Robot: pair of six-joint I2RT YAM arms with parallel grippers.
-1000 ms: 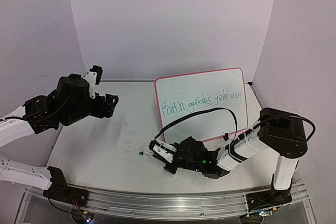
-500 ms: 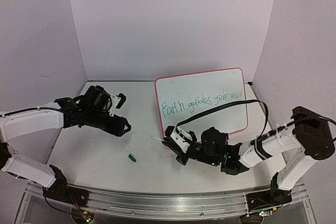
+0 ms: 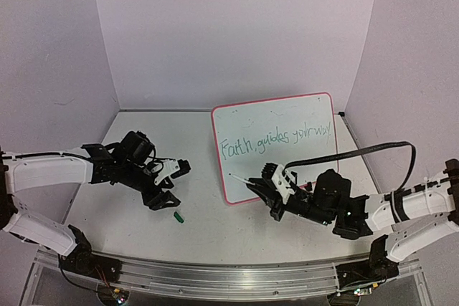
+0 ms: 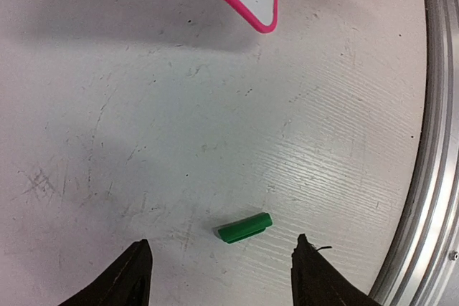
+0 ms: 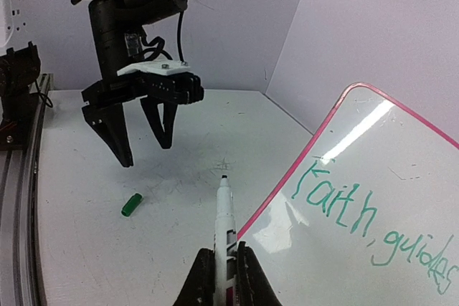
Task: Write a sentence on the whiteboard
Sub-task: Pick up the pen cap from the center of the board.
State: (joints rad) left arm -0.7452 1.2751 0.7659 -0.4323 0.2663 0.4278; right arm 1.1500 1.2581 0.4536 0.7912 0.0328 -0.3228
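Risks flicking away the green cap [image 4: 244, 228], just below the left gripper [image 5: 147, 154] with its fingers apart, if closed off-centre. Clamps the marker [image 5: 224, 213] in the right gripper [image 5: 220, 270]; whiteboard [image 3: 287, 120] with sentence [image 3: 276, 140] just ahead-right.

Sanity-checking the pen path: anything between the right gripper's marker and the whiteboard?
Nothing visible. The right gripper is shut on the marker, whose tip sits close to the whiteboard's lower-left edge, with no object showing between them. The green cap lies further left, below the open left gripper, off that path.
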